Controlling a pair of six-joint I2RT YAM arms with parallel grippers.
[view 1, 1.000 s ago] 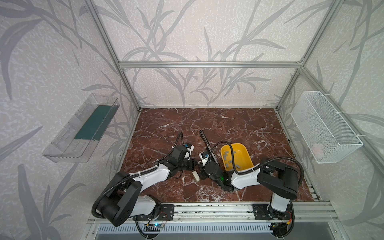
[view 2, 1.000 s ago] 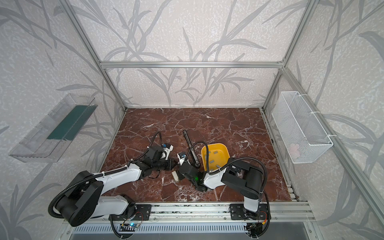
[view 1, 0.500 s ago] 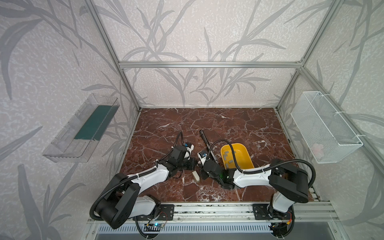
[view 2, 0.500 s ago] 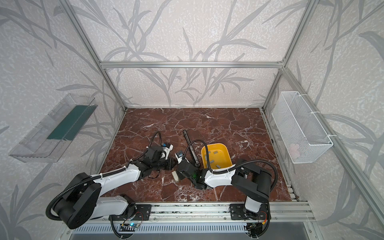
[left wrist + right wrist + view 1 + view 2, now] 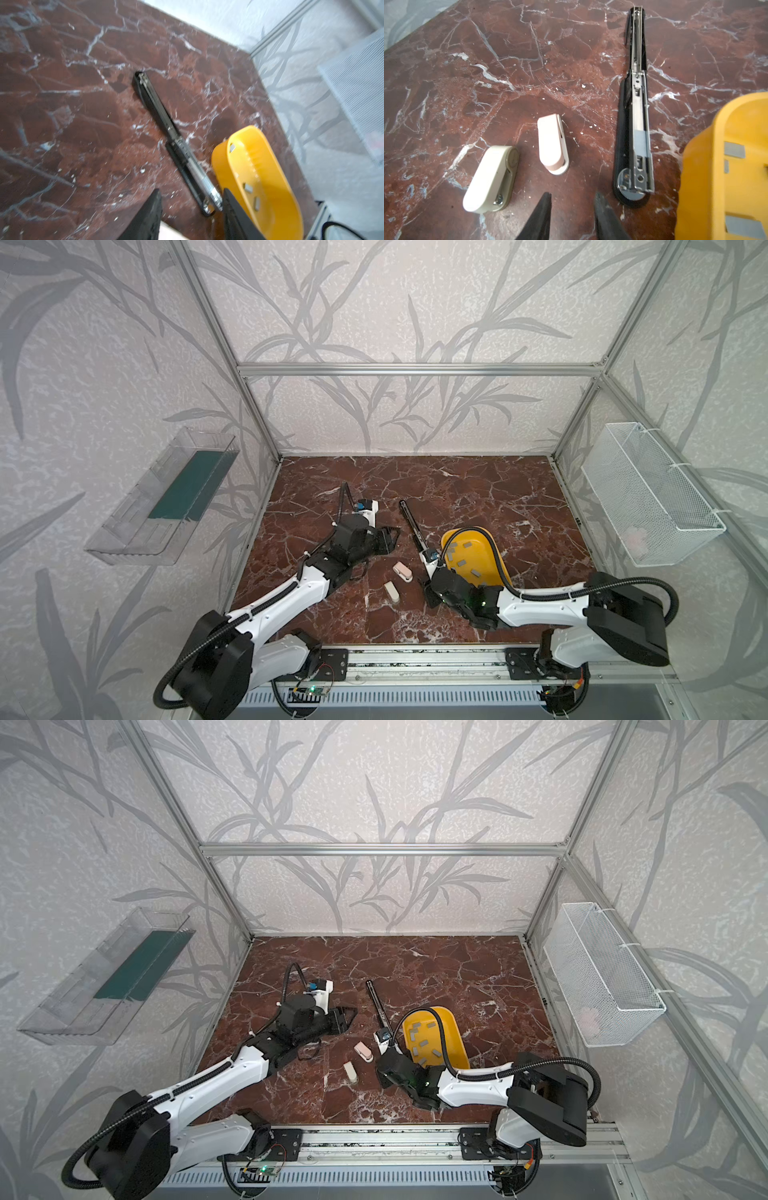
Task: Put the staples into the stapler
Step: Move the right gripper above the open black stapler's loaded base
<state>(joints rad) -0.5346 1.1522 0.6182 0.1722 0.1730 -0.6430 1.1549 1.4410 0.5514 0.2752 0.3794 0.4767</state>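
so the right gripper [image 5: 572, 197] has its jaws apart with nothing between them, hovering over the bare marble table [image 5: 488, 83] just short of the rounded end of the black stapler [image 5: 636, 116]. The left gripper [image 5: 191, 192] is the same deal: jaws spread, empty, pointed toward the stapler and the yellow tray [image 5: 220, 162] beyond it. Neither one is holding anything right now

The stapler lies flat on the table, folded all the way open with the metal channel facing up. In the right wrist view 1 grey strip [image 5: 641, 143] sits in that channel near the rounded end, so to me a strip is in. The rest of the staples [image 5: 734, 150] are loose in the tray, just beside the stapler. 2 closed little ones, a beige mini stapler [image 5: 490, 178] and a pink mini stapler [image 5: 552, 143], lie nearby

My read: the loading part is basically done, and what's left is swinging the top arm back over and snapping it shut. Can't tell if the strip is seated fully flat though
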